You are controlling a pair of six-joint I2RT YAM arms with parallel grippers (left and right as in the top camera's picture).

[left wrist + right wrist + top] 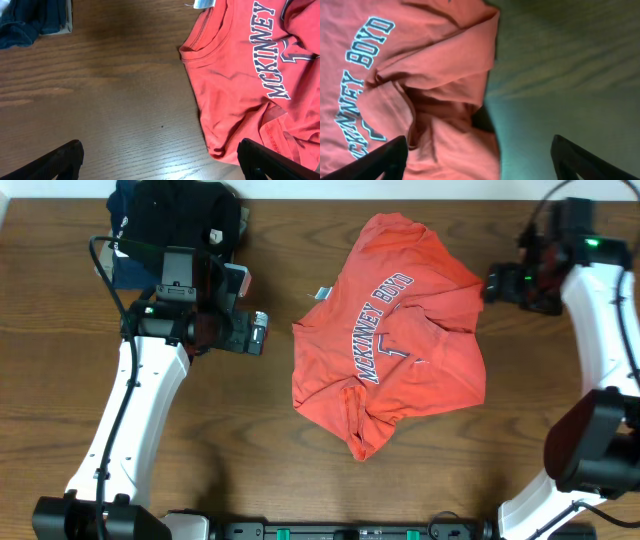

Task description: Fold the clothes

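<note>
The clothes are a red-orange T-shirt [390, 340] with white "McKinney Boyd" lettering, lying crumpled and partly folded over itself at the table's centre. Its white neck label [322, 292] pokes out at the left edge. My left gripper [257, 332] hovers left of the shirt, open and empty. In the left wrist view the collar and lettering [240, 75] lie ahead on the right, and the left gripper [160, 162] straddles bare wood and the shirt's edge. My right gripper [498, 283] is open, just off the shirt's upper right. In the right wrist view it [480, 160] spans the shirt's edge [420, 75] without holding it.
A pile of black and navy garments [175, 220] sits at the back left, behind the left arm; it also shows as dark cloth [25, 20] in the left wrist view. Wooden table [250, 450] surrounds the shirt.
</note>
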